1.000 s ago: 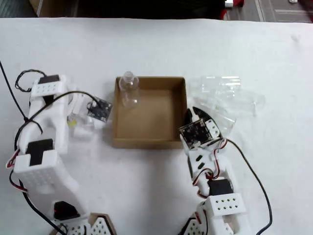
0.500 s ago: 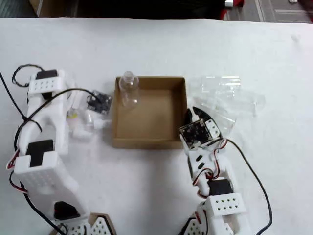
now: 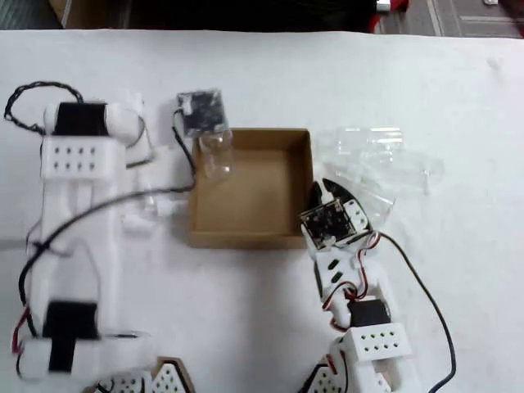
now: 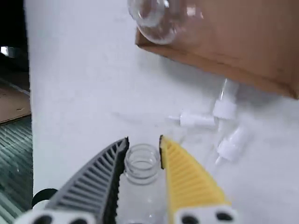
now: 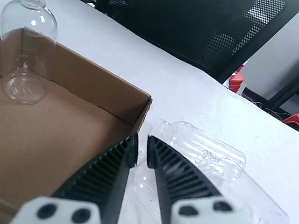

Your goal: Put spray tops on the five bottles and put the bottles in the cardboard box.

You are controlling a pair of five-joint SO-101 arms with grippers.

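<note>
My left gripper (image 4: 143, 140) is shut on the neck of a clear, capless bottle (image 4: 141, 164), held above the table to the left of the cardboard box (image 3: 246, 239). The left arm (image 3: 78, 155) stretches along the table's left side. Another clear bottle (image 3: 214, 151) stands in the box's far-left corner. Three white spray tops (image 4: 198, 120) lie on the table by the box's left wall. My right gripper (image 3: 323, 187) is shut with nothing in it, by the box's right wall. Several clear bottles (image 3: 385, 164) lie just beyond it.
The white table runs wide behind and in front of the box. Black cables (image 3: 33, 90) loop around the left arm's base. A dark chair (image 5: 224, 37) stands beyond the table's far edge.
The left arm has risen and swung away from the near side; its wrist camera went from beside the box's left wall to beyond its far-left corner. The right arm has not moved.
</note>
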